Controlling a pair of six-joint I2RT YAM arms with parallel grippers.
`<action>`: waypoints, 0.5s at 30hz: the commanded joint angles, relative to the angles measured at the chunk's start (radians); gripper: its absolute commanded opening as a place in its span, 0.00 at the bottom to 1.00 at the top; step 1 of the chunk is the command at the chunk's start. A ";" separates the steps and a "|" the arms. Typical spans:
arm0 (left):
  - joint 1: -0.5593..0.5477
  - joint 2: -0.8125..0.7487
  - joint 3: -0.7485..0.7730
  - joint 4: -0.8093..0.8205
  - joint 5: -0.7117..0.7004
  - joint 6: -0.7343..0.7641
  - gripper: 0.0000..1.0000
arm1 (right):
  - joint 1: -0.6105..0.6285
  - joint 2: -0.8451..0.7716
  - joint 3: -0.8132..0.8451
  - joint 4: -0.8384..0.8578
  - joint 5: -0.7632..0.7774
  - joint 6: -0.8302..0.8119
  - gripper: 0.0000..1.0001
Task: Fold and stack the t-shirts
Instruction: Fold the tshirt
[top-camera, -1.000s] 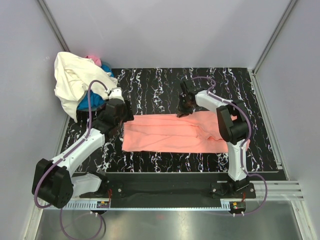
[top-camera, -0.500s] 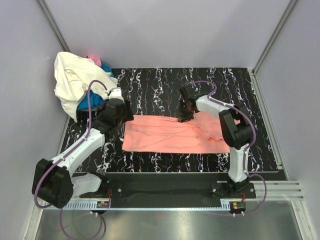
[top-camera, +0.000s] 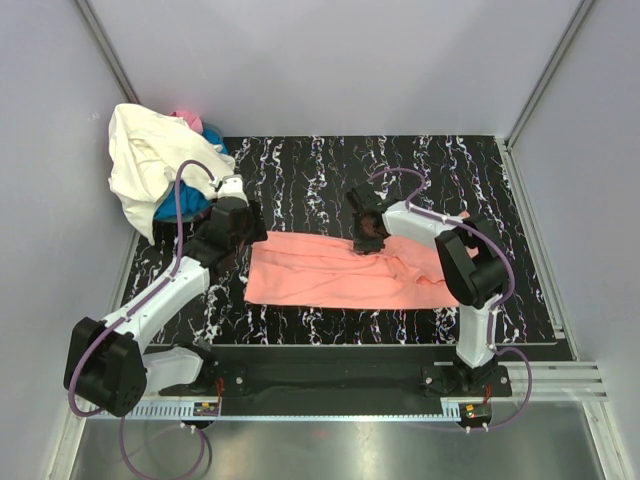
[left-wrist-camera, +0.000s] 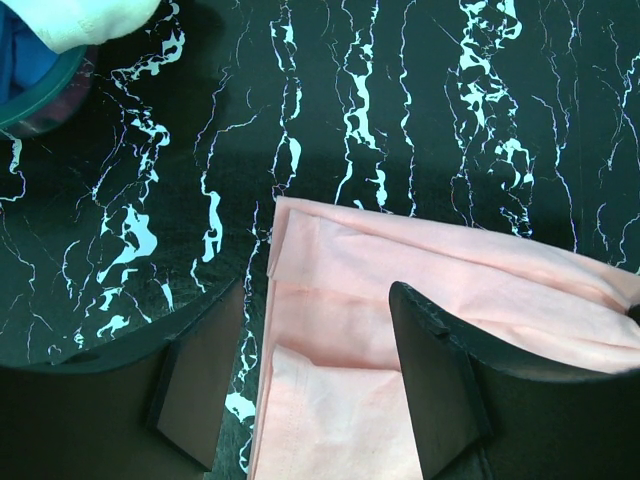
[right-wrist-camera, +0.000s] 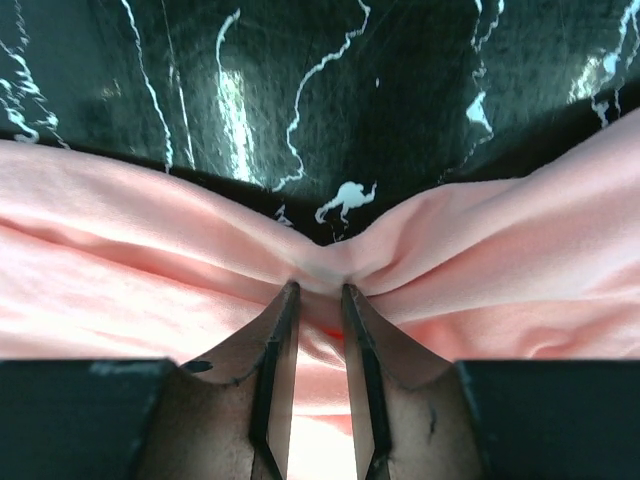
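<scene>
1. Top external view: the salmon-pink shirt (top-camera: 340, 272) lies spread flat as a long band on the black marbled table (top-camera: 300, 165). Its near edge is straight and no tool touches it there.
2. At the left end of this shirt the left tool (left-wrist-camera: 320, 290) hangs well above the corner. Its jaws stand wide apart and hold nothing, and the cloth lies under them.
3. At the far edge of the shirt, about the middle of its length, the right tool (right-wrist-camera: 318, 288) has its jaws close together. A small gather of the pink cloth sits between the tips. The folds run toward that point, so I judge that it pinches the cloth.
4. The cloth looks thin, light and very soft. It wrinkles at once where it is pinched, so I expect it to hang and sag when lifted, not to keep a shape.
5. A good hold, I think, is on an edge or a corner, with only one layer taken. The two tools should stay well apart along the shirt so that the fold comes straight.
6. Beyond the far left corner of the shirt, well apart from it, the others wait in a heap: the cream-white shirt (top-camera: 150, 165) on top, the blue shirt (top-camera: 185, 205) under it, and a bit of hot pink cloth (top-camera: 185, 118) behind.
</scene>
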 joint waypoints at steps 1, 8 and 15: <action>0.006 -0.017 -0.006 0.051 -0.018 0.013 0.65 | 0.048 -0.044 -0.019 -0.060 0.118 0.019 0.32; 0.006 -0.011 -0.004 0.051 -0.020 0.014 0.65 | 0.128 -0.074 -0.007 -0.165 0.298 0.041 0.34; 0.008 -0.002 -0.004 0.052 -0.021 0.014 0.65 | 0.200 -0.206 -0.131 -0.172 0.277 0.090 0.34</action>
